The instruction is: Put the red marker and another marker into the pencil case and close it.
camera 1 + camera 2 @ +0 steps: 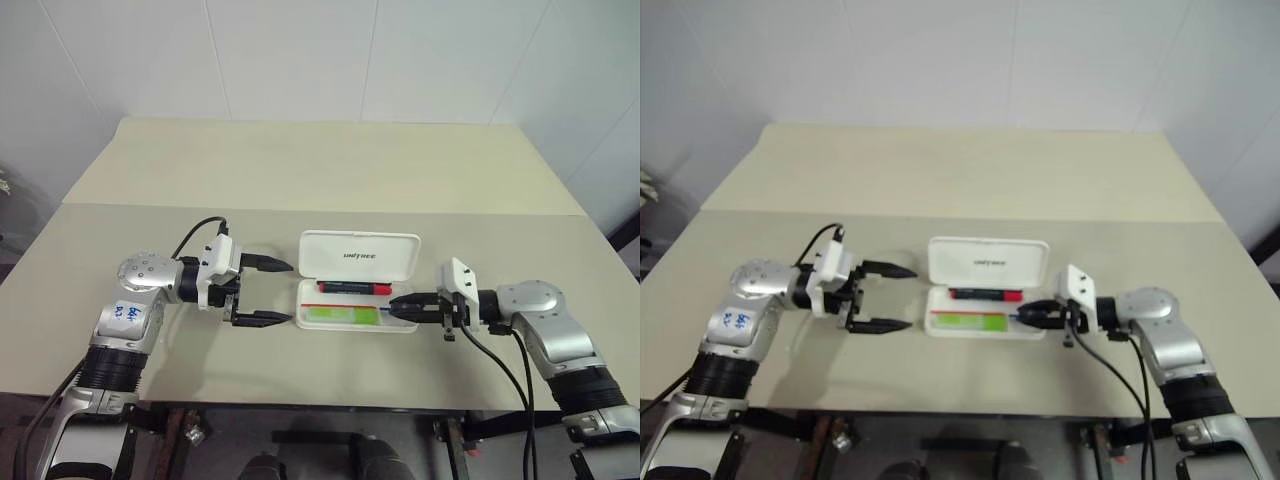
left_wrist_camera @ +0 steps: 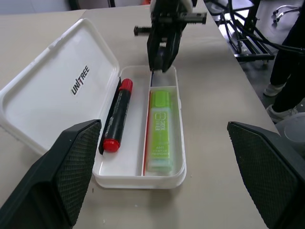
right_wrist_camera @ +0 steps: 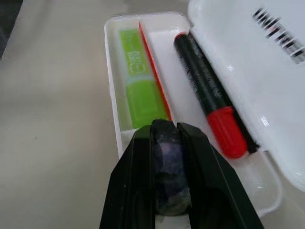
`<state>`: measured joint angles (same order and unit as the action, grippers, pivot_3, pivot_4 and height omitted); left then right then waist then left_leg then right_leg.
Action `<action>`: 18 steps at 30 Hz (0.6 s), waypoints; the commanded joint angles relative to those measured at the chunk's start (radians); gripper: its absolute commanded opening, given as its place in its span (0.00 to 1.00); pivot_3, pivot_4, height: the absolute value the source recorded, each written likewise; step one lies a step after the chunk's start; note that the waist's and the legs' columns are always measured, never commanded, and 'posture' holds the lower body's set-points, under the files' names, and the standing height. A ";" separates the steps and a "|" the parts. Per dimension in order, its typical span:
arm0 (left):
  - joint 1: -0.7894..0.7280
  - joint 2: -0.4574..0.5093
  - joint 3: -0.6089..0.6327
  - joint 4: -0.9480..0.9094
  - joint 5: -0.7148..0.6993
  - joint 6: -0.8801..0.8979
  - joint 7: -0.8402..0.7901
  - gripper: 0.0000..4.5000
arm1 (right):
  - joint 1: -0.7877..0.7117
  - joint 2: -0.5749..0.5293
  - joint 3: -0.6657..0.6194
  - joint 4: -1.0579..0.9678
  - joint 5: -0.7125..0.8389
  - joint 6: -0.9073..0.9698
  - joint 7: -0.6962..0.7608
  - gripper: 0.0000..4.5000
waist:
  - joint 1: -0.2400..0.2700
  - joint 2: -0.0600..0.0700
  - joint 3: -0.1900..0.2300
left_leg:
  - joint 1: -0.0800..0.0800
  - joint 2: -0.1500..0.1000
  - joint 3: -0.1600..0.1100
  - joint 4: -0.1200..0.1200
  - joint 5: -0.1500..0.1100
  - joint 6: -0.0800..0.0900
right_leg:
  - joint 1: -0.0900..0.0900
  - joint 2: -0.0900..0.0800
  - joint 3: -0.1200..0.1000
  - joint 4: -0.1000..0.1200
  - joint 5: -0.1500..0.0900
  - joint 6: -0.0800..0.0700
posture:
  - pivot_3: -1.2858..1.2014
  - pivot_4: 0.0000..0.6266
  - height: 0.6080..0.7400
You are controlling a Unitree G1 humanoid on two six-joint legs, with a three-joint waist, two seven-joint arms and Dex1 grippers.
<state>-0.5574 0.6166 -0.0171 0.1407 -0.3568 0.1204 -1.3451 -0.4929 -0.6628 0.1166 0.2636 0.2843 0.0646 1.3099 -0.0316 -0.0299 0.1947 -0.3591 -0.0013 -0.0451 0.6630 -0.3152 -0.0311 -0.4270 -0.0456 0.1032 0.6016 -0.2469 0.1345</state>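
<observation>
White plastic, the pencil case (image 1: 357, 285) lies open near the desk's (image 1: 320, 170) front edge, holding the red marker (image 1: 354, 288) and green marker (image 1: 343, 316). Left gripper (image 1: 262, 292) spread wide beside it; right gripper (image 1: 405, 305) clenched on a small dark piece (image 3: 169, 164) over the case's end

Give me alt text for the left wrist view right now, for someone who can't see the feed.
An open white pencil case lies on a table, holding a red marker beside a green marker, with a red divider strip between them. The right gripper, shut, hovers at the case's far end. The left gripper's fingers stand wide apart in the foreground.
</observation>
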 commanded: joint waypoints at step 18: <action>0.019 0.022 0.021 -0.057 -0.039 0.010 0.029 1.00 | -0.090 0.035 -0.040 0.059 0.009 -0.061 0.048 0.99 | -0.002 0.000 0.000 | 0.001 0.000 0.000 0.000 0.000 0.000 | 0.000 0.000 0.000 0.001 0.000 -0.001 | 0.52 0.24 1.00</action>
<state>-0.5202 0.6317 -0.0107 0.0901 -0.3800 0.1412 -1.3133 -0.5602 -0.6205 0.1124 0.3842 0.2580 -0.0095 1.3604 -0.0340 -0.0296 0.1949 -0.3585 -0.0009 -0.0451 0.6629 -0.3153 -0.0313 -0.4273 -0.0458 0.1029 0.6027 -0.2472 0.1339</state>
